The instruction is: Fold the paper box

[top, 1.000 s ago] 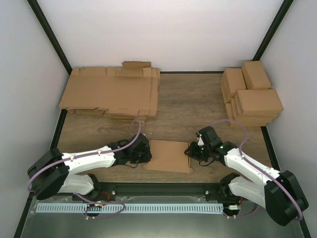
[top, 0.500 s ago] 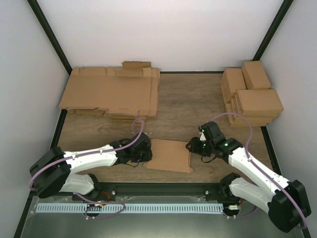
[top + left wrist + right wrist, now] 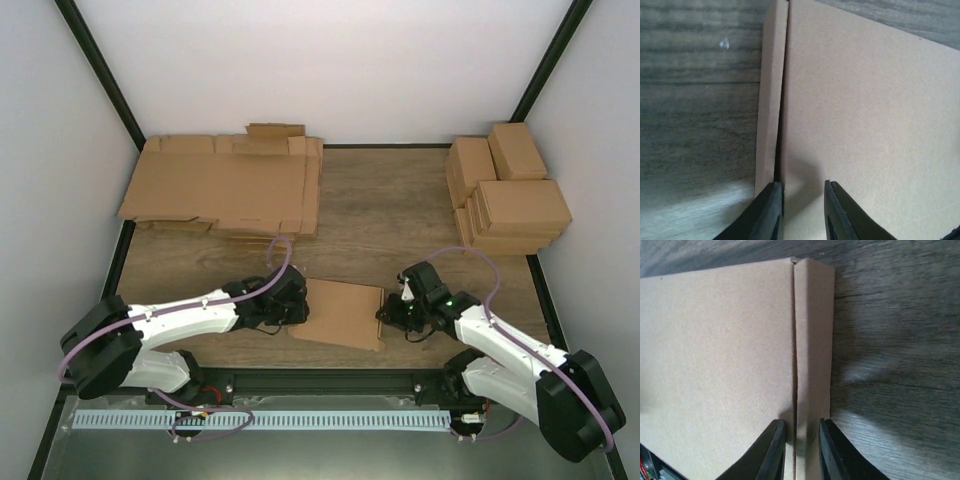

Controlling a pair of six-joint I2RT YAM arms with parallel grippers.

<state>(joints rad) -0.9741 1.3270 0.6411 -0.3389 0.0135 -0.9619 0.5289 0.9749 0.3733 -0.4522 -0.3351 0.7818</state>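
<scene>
The paper box lies closed and flat-topped near the table's front edge, between the two arms. My left gripper is at its left edge. In the left wrist view the jaws stand a narrow gap apart over the lid, the left finger on the seam beside the side strip. My right gripper is at the box's right edge. In the right wrist view its jaws stand narrowly apart over the seam and the side strip. Neither grips anything that I can see.
A pile of flat brown cardboard sheets lies at the back left. Stacked finished brown boxes stand at the back right. Bare wooden table lies between them. Black frame rails run along the table's sides.
My right gripper lifted back from the box's right edge and then came down on it again. The box's right end has shifted a little. The left gripper has stayed at the left edge.
</scene>
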